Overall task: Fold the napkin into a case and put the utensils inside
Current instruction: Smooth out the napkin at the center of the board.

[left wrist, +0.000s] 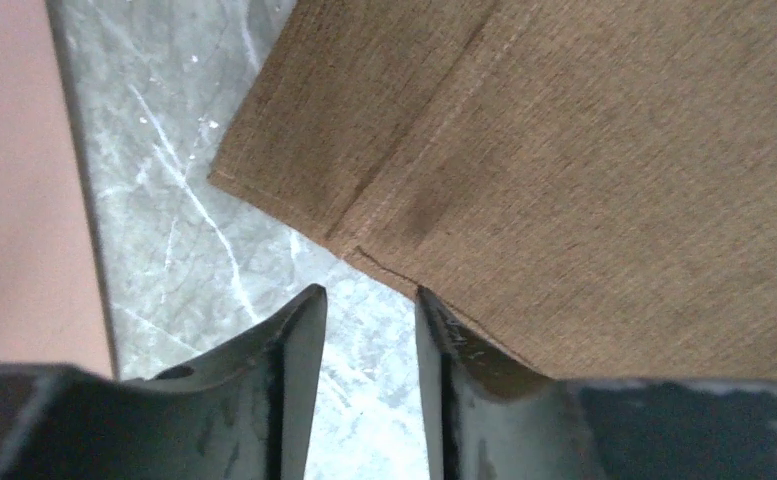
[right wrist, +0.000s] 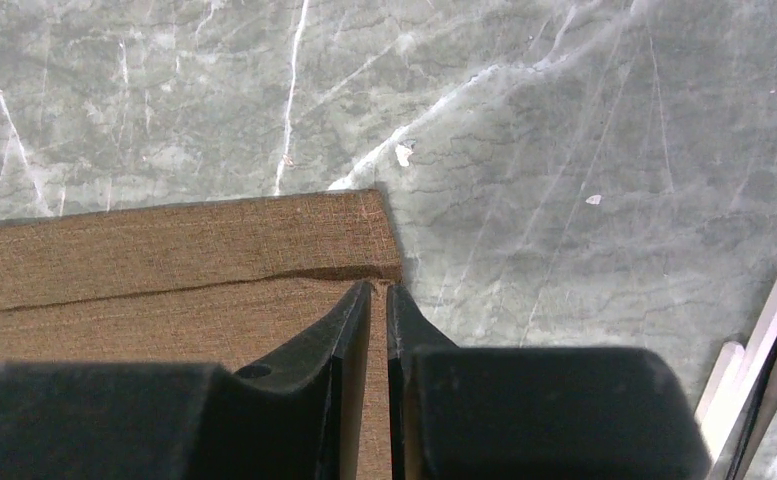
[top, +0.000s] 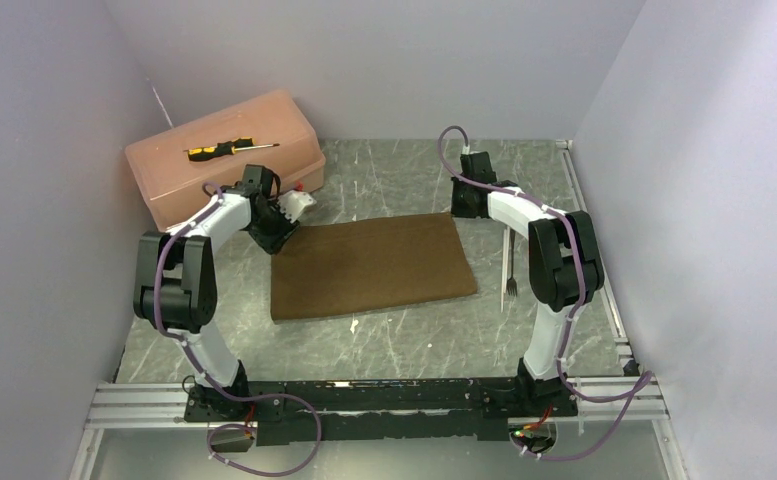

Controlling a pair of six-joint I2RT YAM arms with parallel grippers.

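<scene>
The brown napkin [top: 372, 266] lies flat on the marble table, folded over with a layer edge running near its far side [right wrist: 164, 285]. My left gripper [left wrist: 369, 300] sits at the napkin's far left corner [top: 282, 235], jaws open over bare marble. Its right finger [left wrist: 454, 340] touches the cloth edge. My right gripper [right wrist: 379, 290] is at the far right corner [top: 461, 207], jaws nearly together with the cloth's corner in the slit between them. The utensils [top: 509, 270] lie right of the napkin, a fork's tines toward me. Their pale handles [right wrist: 764, 330] show at the wrist view's lower right.
A pink box [top: 264, 125] stands at the back left, a yellow-and-black screwdriver [top: 229, 149] on its lid. It sits close behind the left arm [left wrist: 14, 200]. Grey walls enclose the table on three sides.
</scene>
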